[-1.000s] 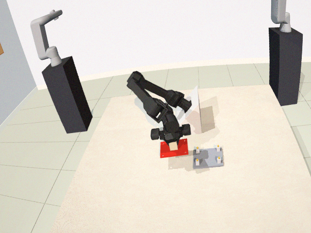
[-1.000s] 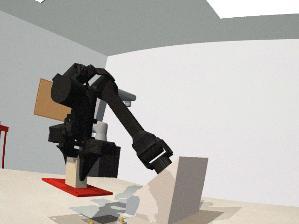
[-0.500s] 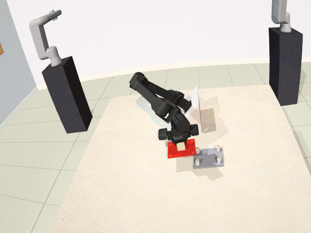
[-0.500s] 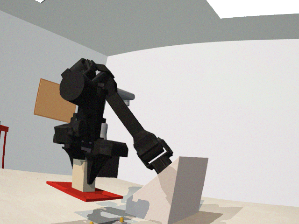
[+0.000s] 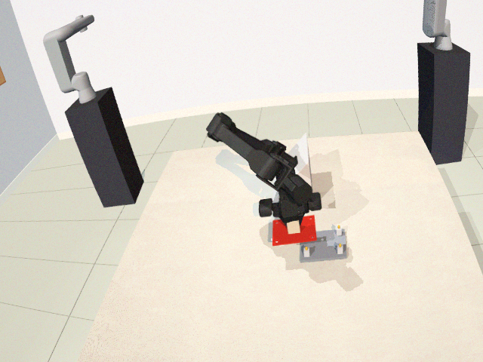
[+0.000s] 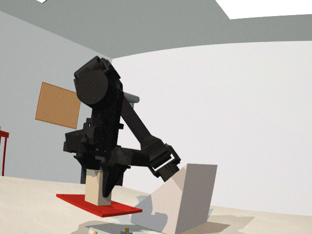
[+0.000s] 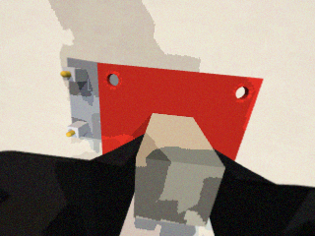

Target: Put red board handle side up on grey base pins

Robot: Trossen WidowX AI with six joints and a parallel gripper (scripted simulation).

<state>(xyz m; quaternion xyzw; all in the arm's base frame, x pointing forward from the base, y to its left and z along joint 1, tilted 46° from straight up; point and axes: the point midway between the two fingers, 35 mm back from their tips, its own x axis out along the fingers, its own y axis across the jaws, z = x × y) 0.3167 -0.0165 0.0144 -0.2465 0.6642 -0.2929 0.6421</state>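
1. The black parallel-jaw gripper (image 5: pixel 293 222) (image 6: pixel 98 182) (image 7: pixel 170 142) was pinching the square tan handle (image 5: pixel 293 227) (image 6: pixel 93 187) (image 7: pixel 179 184) between its fingers.
2. The flat red board (image 5: pixel 278 232) (image 6: pixel 75 200) (image 7: pixel 172 93) hung from that handle, raised off the table (image 5: pixel 202 288) (image 6: pixel 22 201) (image 7: pixel 256 29), handle side up and looking close to level.
3. In the top view the board covered one corner of the grey base (image 5: pixel 323 253) (image 6: pixel 106 227) (image 7: pixel 85 105), while most of the base lay beyond the board's edge. Three gold pins showed there; the fourth was out of sight, probably behind the board.
4. The grasp and the lift were done. No pin stood in a corner hole, so the seating had not begun.
5. The job was, in my judgement, in its carrying stage, perhaps halfway along. The board still needed to travel sideways until all four holes sat above the pins.
6. After that came lowering it flat onto the four posts, letting go of the handle and moving the gripper away.
7. A small error in turn or position could have left the board perched on the pin tips, so alignment seemed worth checking before the descent.
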